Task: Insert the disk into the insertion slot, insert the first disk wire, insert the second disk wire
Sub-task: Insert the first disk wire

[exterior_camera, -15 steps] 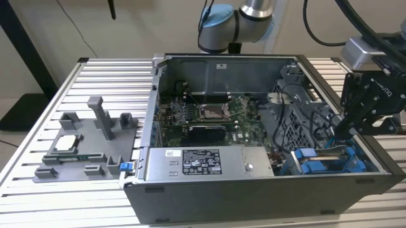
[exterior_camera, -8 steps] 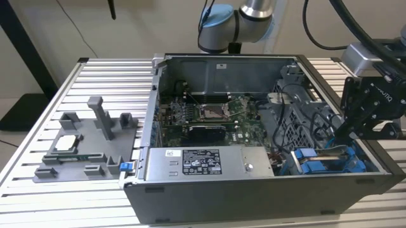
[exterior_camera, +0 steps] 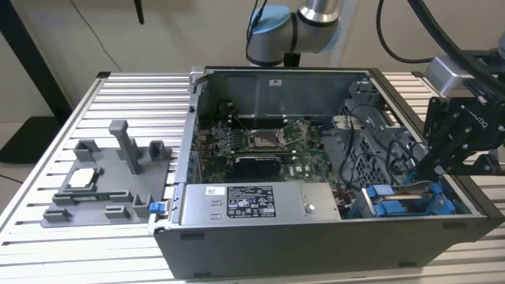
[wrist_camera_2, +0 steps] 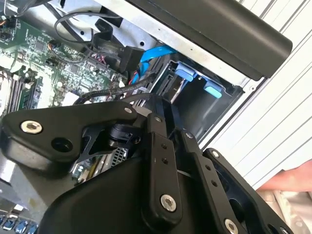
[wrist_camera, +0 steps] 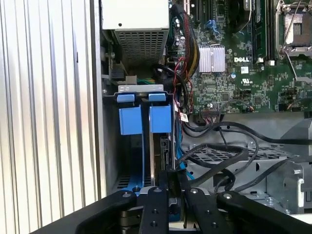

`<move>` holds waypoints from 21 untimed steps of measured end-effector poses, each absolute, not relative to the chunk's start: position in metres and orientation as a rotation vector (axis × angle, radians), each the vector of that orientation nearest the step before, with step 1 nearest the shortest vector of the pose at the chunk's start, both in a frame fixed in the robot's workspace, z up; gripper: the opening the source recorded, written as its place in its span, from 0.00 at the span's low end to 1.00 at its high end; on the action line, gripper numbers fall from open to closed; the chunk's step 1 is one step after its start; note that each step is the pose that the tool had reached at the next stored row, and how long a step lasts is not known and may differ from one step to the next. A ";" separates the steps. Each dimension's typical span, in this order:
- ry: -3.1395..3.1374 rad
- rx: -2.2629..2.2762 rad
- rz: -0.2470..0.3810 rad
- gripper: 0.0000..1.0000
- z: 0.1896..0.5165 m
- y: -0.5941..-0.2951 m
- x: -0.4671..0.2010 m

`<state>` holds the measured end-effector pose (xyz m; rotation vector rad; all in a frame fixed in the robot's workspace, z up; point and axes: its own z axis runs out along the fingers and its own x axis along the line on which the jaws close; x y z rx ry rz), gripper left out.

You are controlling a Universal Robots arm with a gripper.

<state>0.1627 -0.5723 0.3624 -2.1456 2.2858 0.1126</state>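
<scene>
Table [exterior_camera: 134,94]: ribbed aluminium slats, satin sheen.
Computer case [exterior_camera: 316,248]: painted metal outside, dark grey, matt.
Power supply [exterior_camera: 316,204]: bare grey sheet metal, dull; sticker [exterior_camera: 249,201] white, paper-like.
Holder block [exterior_camera: 110,183] on table: grey plastic, matt.
Drive frames [wrist_camera: 131,119]: bright blue plastic, smooth, slight gloss.
Cage wall [wrist_camera: 219,156]: perforated grey sheet metal.
Circuit board [wrist_camera: 243,83]: green, lacquered.
Heatsink [wrist_camera: 213,58]: finned bright metal.
Cables [wrist_camera: 214,146]: smooth black sheathing.
Gripper [wrist_camera: 169,176]: black, matt; screw heads shiny steel.
</scene>
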 end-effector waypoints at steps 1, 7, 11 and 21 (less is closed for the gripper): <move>2.285 -2.146 0.113 0.00 0.362 -0.572 0.163; 2.226 -2.211 0.113 0.00 0.361 -0.572 0.163; 2.220 -2.217 0.113 0.00 0.361 -0.572 0.163; 2.220 -2.217 0.113 0.00 0.352 -0.572 0.165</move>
